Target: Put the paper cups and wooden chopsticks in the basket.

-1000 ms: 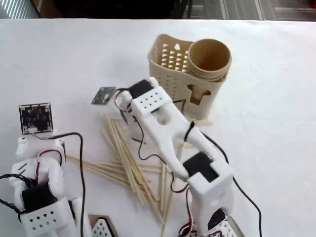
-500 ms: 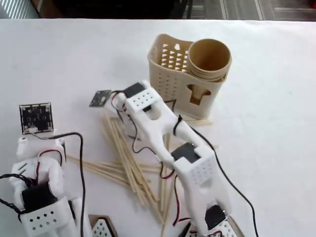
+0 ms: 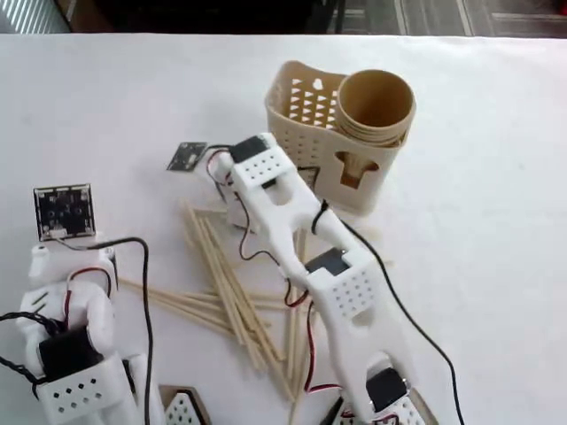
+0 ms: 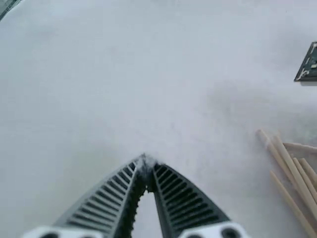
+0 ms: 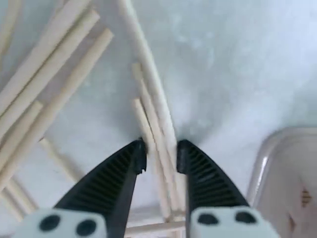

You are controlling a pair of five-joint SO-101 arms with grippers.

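On the white table [image 3: 496, 221], the right jaws part around chopsticks [image 5: 153, 99] lying lengthwise between them; left jaws closed.

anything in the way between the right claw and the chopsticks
Nothing visible. The right claw is open right over the chopsticks, a few lying between its jaws on the table. The basket stands just beside it.

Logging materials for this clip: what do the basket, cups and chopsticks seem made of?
Basket: probably moulded plastic, cream, matte; evenly punched holes. Cups: likely paper, tan, thin nested rims. Chopsticks: apparently bare pale wood, dull, unvarnished.
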